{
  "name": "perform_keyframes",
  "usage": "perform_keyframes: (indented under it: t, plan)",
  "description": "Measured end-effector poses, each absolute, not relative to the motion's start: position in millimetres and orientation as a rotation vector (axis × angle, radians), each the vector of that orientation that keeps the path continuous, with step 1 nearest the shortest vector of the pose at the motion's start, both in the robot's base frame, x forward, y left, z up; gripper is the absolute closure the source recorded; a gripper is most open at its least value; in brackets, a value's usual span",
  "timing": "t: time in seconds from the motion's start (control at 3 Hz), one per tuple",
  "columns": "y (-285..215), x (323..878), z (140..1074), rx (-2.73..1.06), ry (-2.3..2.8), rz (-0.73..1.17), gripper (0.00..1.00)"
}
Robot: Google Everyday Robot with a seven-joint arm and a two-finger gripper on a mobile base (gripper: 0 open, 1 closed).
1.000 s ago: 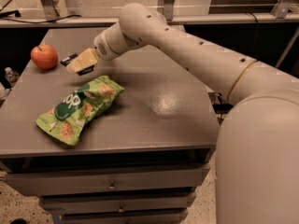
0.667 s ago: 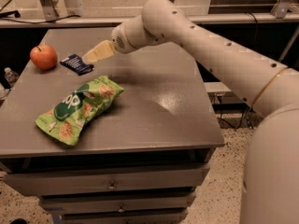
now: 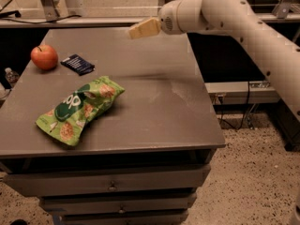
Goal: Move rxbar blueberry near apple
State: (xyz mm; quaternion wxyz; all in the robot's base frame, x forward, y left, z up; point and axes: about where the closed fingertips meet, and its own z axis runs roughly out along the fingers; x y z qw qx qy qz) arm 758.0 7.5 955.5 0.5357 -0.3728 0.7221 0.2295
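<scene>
The rxbar blueberry (image 3: 78, 63), a small flat dark navy wrapper, lies on the grey table (image 3: 154, 102) at the far left, just right of the apple (image 3: 44, 56), a round red-orange fruit with a short stem. A small gap separates them. My gripper (image 3: 136, 30) with pale fingers is raised above the far middle of the table, well to the right of the bar and apart from it. It holds nothing.
A large green chip bag (image 3: 77, 109) lies in front of the bar on the left half of the table. Drawers (image 3: 112, 186) sit under the tabletop. A shelf frame stands behind the table. Speckled floor is to the right.
My gripper has drawn back from the bar, moving right and up. The bar stays flat on the table beside the apple.
</scene>
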Motion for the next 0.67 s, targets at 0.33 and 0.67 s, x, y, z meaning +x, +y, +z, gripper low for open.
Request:
perform_keyframes:
  t: [0.33,0.67]
  plan:
    - [-42.9,768.3,994.8,-0.831,1.646,0.468,0.0]
    - [-45.5,769.1,999.2,-0.829,1.638,0.461,0.0]
